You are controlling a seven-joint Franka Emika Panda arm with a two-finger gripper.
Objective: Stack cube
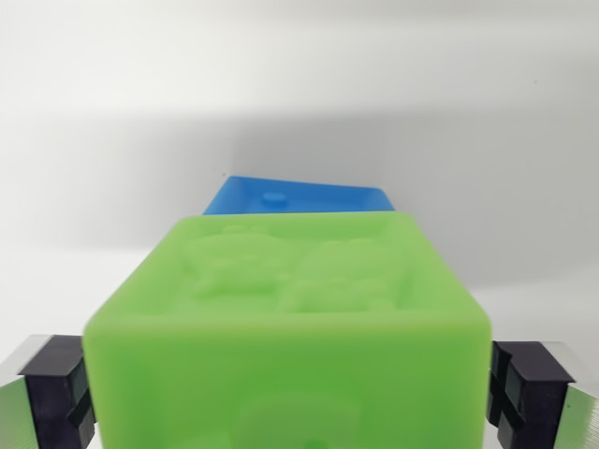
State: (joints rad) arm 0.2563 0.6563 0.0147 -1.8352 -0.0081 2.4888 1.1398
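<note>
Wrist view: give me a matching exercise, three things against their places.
Things:
1. green cube
2. blue cube
3. claw fingers

Places:
A. partly hidden behind another cube
B. at the lower left and lower right edges
C. fills the lower centre, between the black pads

Pairs: 1-C, 2-A, 3-B
</note>
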